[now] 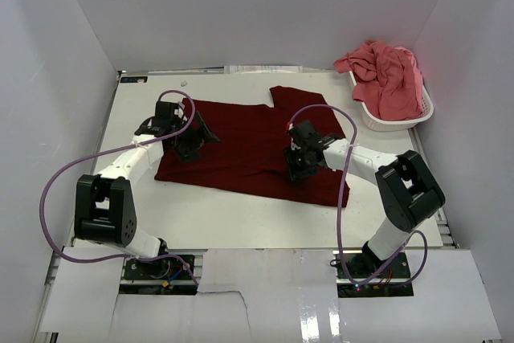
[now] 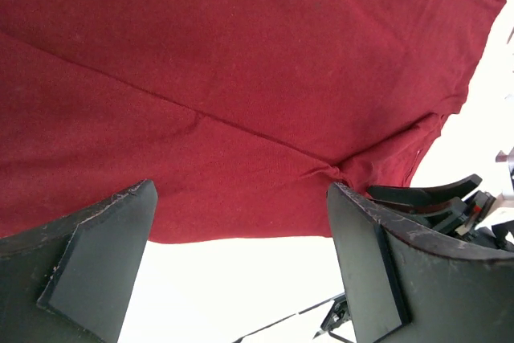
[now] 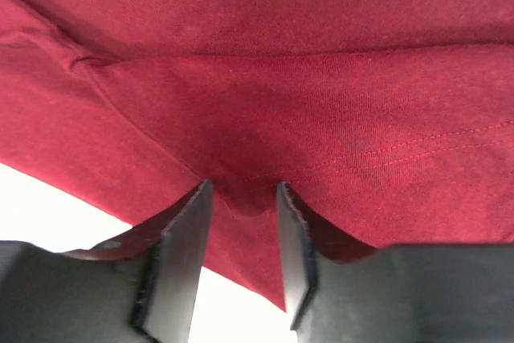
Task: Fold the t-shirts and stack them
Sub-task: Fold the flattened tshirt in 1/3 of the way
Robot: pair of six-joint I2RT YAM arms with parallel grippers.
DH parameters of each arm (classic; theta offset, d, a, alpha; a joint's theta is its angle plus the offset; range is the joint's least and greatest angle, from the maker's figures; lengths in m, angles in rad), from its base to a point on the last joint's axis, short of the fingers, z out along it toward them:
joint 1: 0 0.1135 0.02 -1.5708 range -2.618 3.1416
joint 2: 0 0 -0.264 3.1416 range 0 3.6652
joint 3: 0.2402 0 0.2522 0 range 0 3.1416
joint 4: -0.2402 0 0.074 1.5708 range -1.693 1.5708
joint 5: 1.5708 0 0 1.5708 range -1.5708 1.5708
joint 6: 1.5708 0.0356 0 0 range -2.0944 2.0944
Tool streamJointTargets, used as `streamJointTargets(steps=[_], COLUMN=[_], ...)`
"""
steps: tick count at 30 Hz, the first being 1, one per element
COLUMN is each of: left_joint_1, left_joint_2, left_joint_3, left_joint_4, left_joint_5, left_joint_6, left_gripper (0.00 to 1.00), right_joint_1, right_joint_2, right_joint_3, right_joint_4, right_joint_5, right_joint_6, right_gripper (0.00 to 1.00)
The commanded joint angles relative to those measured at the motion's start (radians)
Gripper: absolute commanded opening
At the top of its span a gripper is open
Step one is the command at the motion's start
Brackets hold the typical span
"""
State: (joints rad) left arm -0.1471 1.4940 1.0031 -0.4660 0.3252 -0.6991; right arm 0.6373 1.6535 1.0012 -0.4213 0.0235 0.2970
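Closest in, the right gripper (image 3: 241, 190) stands half-open with a ridge of the maroon t-shirt (image 1: 249, 146) bunched between its jaws; whether it grips I cannot tell. The left gripper (image 2: 241, 190) gapes wide and empty over the shirt's left edge. That shirt lies spread on the table (image 1: 241, 226), its near sleeve folded in; the coral t-shirt (image 1: 385, 78) sits crumpled in the basket (image 1: 397, 122). By my reckoning, the rest of the folding and all the stacking remain.

Robot lab: white-walled booth (image 1: 241, 6) around a worktable (image 1: 241, 216).
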Motion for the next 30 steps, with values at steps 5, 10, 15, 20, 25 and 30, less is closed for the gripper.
streamJointTargets(steps=[5, 10, 15, 20, 25, 30], left_joint_1=[-0.003, -0.003, -0.003, -0.003, -0.003, -0.003], left_joint_2=[-0.001, 0.002, -0.001, -0.009, -0.014, -0.005], left_joint_3=[0.025, 0.029, 0.017, 0.006, -0.008, -0.02], left_joint_4=[-0.005, -0.013, -0.013, -0.019, -0.022, -0.017], left_joint_5=[-0.031, -0.038, -0.038, -0.052, -0.057, -0.046], left_joint_6=[0.018, 0.024, 0.026, 0.041, 0.05, 0.049], left_gripper=[0.98, 0.98, 0.98, 0.98, 0.98, 0.98], right_joint_1=[0.005, 0.005, 0.005, 0.005, 0.005, 0.005], right_joint_2=[0.025, 0.032, 0.061, 0.133, 0.288, 0.426], right_joint_3=[0.048, 0.066, 0.192, 0.341, 0.56, 0.737], right_joint_4=[-0.027, -0.033, -0.094, -0.128, -0.145, -0.126], right_joint_5=[0.0, 0.003, 0.03, 0.03, 0.07, 0.169], right_joint_6=[-0.022, -0.027, -0.053, -0.078, -0.148, -0.187], right_gripper=[0.34, 0.12, 0.08, 0.08, 0.08, 0.66])
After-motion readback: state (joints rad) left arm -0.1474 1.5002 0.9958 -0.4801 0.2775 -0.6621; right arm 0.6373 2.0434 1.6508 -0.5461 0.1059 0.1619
